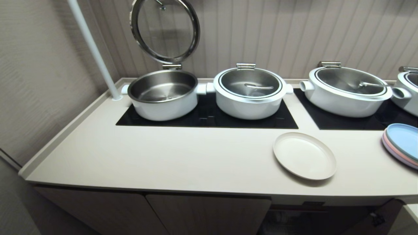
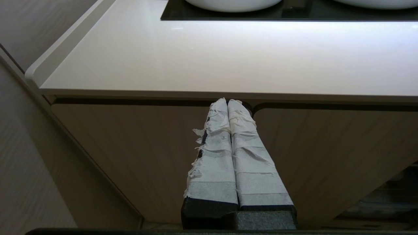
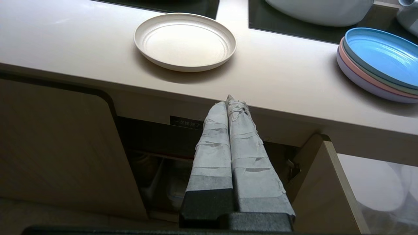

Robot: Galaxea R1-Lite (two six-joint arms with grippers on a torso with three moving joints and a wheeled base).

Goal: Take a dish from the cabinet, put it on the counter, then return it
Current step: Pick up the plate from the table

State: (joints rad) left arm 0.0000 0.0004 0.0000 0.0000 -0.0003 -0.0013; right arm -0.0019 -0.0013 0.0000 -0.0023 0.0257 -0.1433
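The dish (image 1: 304, 155) on the table (image 1: 163, 156) looks light, stiff, slick — best pinched at its six-o'clock rim by the closed, empty right gripper (image 3: 232, 99).

Counter (image 1: 163, 156) front strip is bare left of the dish (image 1: 304, 155); pots (image 1: 249, 93) block the rear, stacked plates (image 1: 403, 143) the right end.

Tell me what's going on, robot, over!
Left gripper and right gripper shut, empty, low before the cabinet. Dish flat on the counter. Cabinet door open; nothing in the way.
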